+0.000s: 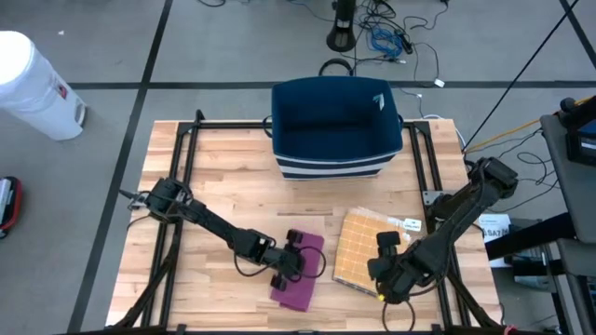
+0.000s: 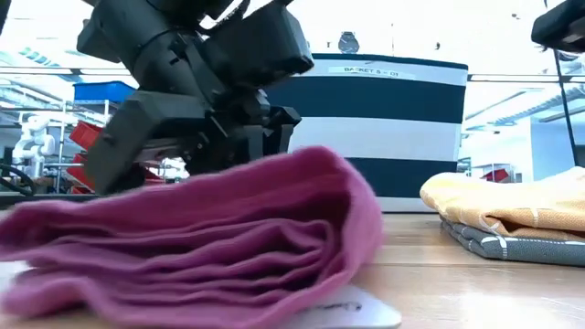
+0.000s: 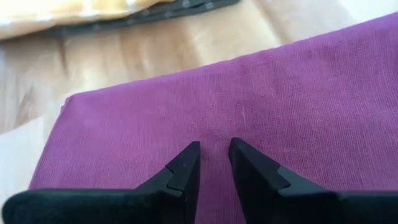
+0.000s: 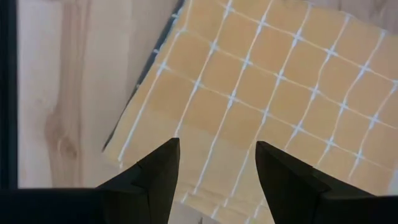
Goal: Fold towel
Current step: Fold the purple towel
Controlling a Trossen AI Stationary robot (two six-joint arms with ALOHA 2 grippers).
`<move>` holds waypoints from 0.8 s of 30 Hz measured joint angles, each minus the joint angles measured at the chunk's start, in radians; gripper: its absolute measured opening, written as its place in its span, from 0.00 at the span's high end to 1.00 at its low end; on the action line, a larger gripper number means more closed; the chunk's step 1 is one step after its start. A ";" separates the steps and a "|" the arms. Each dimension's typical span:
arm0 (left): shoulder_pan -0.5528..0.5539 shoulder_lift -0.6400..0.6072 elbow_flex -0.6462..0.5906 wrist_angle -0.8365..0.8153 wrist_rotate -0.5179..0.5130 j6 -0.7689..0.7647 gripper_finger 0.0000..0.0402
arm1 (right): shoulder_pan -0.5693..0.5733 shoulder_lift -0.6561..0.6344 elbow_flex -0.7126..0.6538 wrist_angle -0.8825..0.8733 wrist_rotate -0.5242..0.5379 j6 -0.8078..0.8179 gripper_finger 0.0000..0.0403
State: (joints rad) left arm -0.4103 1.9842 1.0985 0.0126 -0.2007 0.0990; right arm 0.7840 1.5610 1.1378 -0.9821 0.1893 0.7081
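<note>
Both arms low, left pincer [image 1: 300, 261] over purple towel [image 1: 300, 273]

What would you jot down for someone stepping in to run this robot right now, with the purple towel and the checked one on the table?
Left gripper: down on the purple towel, fingers narrowly apart, nothing pinched that I can see.
Right gripper: open, above the yellow checked towel, not holding it.
Purple towel lies folded in layers near the table's front edge. Yellow towel lies folded to its right, on a grey cloth. Blue striped basket stands at the back.
Done: both towels look folded.
Left: probably final smoothing; the basket's inside shows nothing.
</note>
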 joint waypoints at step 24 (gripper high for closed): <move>0.034 -0.005 0.004 -0.011 0.287 0.086 0.75 | -0.082 -0.035 -0.411 0.635 -0.111 -0.117 0.51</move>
State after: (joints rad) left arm -0.3763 1.9793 1.1024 0.0019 0.0865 0.1854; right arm 0.7018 1.5257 0.7265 -0.3467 0.0783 0.5907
